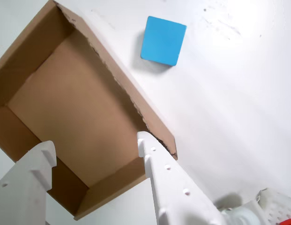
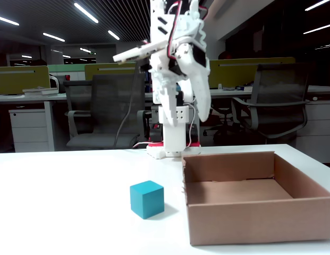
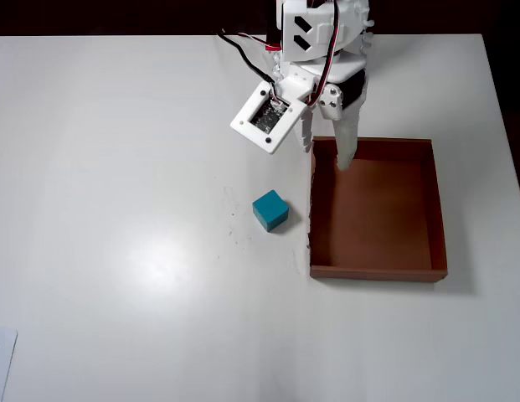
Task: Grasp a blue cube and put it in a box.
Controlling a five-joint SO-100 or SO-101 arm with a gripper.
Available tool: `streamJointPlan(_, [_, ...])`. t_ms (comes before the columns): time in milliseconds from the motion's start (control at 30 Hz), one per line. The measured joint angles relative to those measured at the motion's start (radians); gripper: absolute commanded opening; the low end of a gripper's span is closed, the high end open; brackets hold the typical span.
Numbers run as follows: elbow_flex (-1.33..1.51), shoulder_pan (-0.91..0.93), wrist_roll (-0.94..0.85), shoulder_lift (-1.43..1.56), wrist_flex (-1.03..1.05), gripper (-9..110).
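Note:
The blue cube (image 1: 163,41) (image 2: 147,198) (image 3: 270,210) rests on the white table, just left of the box in the overhead view. Low-walled and lidless, the brown cardboard box (image 1: 75,108) (image 2: 260,218) (image 3: 377,271) is empty. My gripper (image 1: 94,143) (image 2: 188,121) (image 3: 326,157) hangs high above the box's near-arm left corner, fingers pointing down. It is open and holds nothing. In the wrist view the cube lies beyond the box's wall, well away from the white fingers (image 1: 159,168).
The arm's base (image 2: 172,149) stands at the table's far edge behind the box, with cables (image 3: 243,50) trailing from it. A white flat object (image 3: 0,360) lies at the overhead view's bottom-left corner. Office chairs and desks fill the fixed view's background.

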Motion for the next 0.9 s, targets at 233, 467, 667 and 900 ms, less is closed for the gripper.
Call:
streamJointPlan(233, [-0.106, 0.101, 0.018, -0.175, 0.009, 22])
streamJointPlan(467, [-0.123, 0.155, 0.018, -0.307, -0.017, 27])
streamJointPlan(667, [-0.126, 0.183, 0.018, -0.403, -0.034, 29])
streamJointPlan(900, [-0.126, 0.192, 0.018, -0.497, -0.094, 30])
